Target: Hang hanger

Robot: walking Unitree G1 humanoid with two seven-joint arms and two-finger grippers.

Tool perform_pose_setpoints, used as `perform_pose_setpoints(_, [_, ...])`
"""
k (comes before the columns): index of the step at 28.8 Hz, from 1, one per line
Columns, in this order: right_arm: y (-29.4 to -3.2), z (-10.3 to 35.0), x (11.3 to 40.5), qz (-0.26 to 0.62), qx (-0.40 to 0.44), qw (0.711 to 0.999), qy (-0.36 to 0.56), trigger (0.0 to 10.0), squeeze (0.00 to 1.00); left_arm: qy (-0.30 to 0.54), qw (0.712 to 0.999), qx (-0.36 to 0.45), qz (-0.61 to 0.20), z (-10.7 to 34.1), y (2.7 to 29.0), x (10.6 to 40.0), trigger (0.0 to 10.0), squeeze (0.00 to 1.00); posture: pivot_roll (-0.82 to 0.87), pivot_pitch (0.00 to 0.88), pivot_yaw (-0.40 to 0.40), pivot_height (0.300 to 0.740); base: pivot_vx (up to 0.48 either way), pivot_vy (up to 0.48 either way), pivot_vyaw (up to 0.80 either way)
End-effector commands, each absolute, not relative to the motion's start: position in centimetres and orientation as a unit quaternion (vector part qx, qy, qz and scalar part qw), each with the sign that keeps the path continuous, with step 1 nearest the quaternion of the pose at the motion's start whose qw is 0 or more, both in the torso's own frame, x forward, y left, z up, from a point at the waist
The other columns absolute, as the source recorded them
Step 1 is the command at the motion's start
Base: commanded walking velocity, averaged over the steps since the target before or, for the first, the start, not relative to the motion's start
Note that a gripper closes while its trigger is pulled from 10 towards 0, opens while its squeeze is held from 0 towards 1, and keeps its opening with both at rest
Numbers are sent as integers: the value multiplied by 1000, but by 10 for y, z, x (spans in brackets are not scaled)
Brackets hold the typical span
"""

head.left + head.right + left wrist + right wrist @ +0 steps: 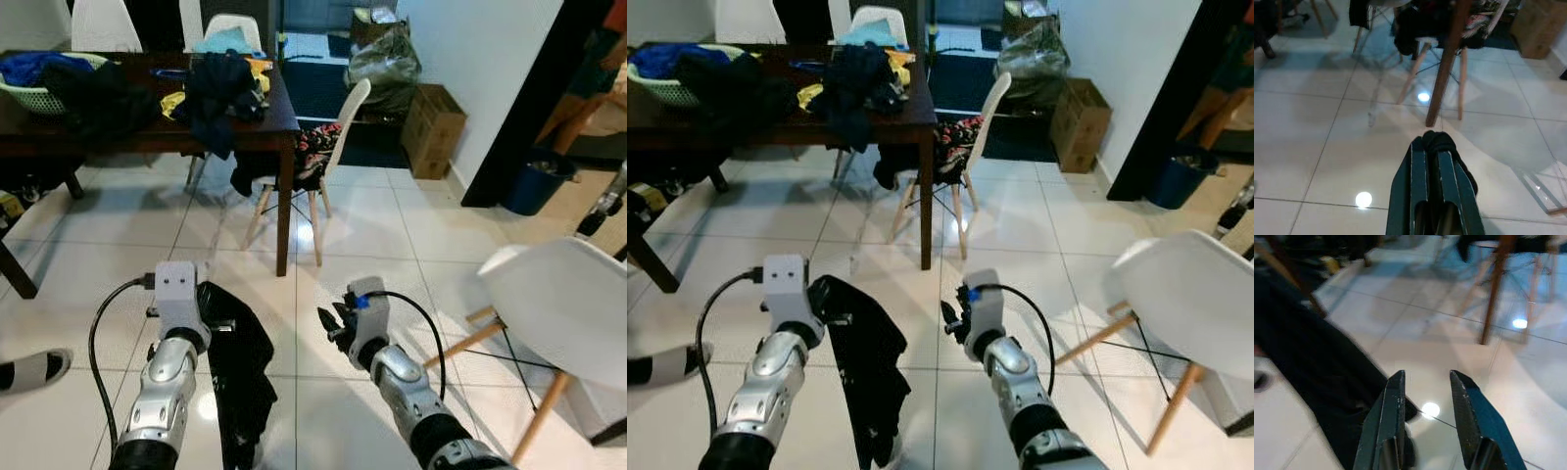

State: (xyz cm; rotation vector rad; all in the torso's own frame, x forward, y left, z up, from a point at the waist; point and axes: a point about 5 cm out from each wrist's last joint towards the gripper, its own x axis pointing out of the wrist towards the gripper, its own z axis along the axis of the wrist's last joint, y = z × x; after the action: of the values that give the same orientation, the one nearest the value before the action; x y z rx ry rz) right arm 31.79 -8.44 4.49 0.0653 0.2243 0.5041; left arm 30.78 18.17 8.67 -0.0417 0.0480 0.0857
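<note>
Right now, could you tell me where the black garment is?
The black garment hangs from the shut left gripper, low on the left above the tiled floor.

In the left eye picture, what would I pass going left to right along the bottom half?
A person's foot → left end effector holding a black garment → right end effector → white chair.

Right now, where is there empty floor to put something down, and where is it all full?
Bare white tiles lie between the dark table leg and the white chair on the right, ahead of the right gripper. The tabletop is crowded with a clothes pile and a basket. A black garment hangs from the left gripper.
</note>
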Motion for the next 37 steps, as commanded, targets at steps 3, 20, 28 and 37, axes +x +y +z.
perform_pose_setpoints(3, [-93,40,316,237,28,964,119,10000,0,13,999,-19,37,90,180,308,10000,0,23,68,-63,740,320,0,0])
perform_pose_setpoints(20, [-90,45,318,240,38,964,105,10000,0,9,999,-18,39,93,180,307,10000,0,26,83,-67,740,480,0,235])
perform_pose_setpoints(28, [-94,43,317,235,31,966,107,10000,0,19,999,-24,32,91,178,307,10000,0,25,88,-65,740,120,0,0])
perform_pose_setpoints(37, [-94,42,316,230,36,966,108,10000,0,24,999,-5,26,92,177,306,10000,0,29,95,-58,740,0,0,0])
